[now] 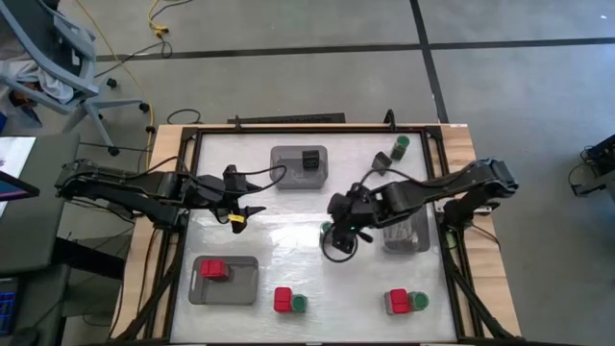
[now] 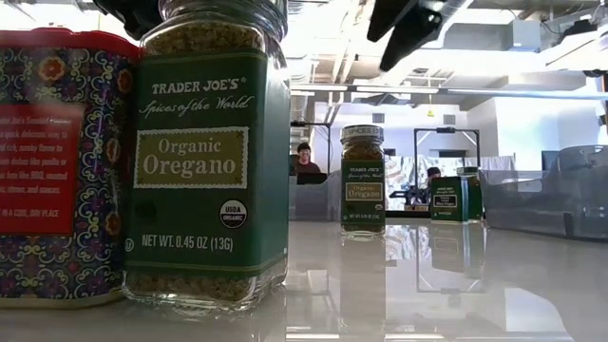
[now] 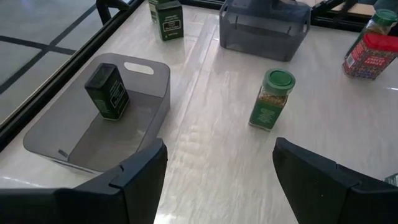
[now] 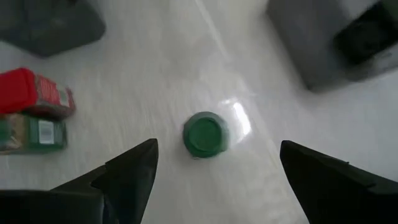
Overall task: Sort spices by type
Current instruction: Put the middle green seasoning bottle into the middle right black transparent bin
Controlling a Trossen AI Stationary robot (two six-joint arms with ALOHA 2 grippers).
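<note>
Standing upright, green-lidded jar (image 4: 206,134), lid skyward

Close at the front stands a Trader Joe's Organic Oregano jar (image 2: 211,161), its green label reading "Spices of the World" and "NET WT. 0.45 OZ (13G)". Touching or just beside it is a red patterned tin (image 2: 59,166) with a red lid. Farther back on the glossy white table (image 2: 446,285) stands a second oregano jar (image 2: 363,180), upright. Near it sits a dark green tin (image 2: 448,199); a third jar (image 2: 469,193) seems to stand just behind it. A grey tray (image 2: 551,204) lies further along. Dark gripper fingers (image 2: 404,28) hang above. Two people (image 2: 304,157) sit beyond the table.
</note>
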